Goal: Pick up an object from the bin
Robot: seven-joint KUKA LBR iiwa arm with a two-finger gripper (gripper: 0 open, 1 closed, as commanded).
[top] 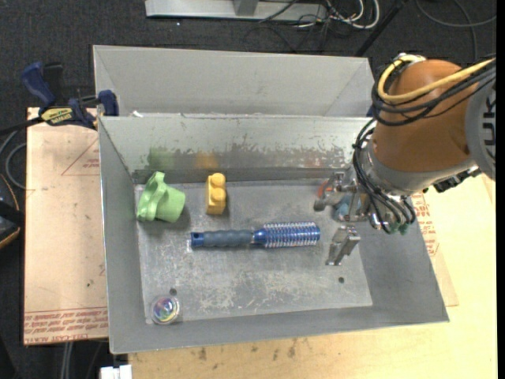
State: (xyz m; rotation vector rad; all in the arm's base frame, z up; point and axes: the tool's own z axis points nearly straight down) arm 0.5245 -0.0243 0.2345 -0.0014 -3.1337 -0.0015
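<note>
My gripper [334, 226] hangs over the right part of the bin floor, its two fingers spread apart with nothing between them. One finger [323, 196] points toward the back, the other finger [341, 247] toward the front. Just left of it lies a blue hairbrush [256, 237], bristle head toward the gripper, handle pointing left. The brush head ends a short way from the fingers and is not touched.
A yellow block [216, 193] stands near the back wall at mid-left. A green plastic cup-like piece [160, 200] lies beside it on the left. A small shiny round thing [166, 309] sits at the front left corner. The orange-covered arm comes in from the right.
</note>
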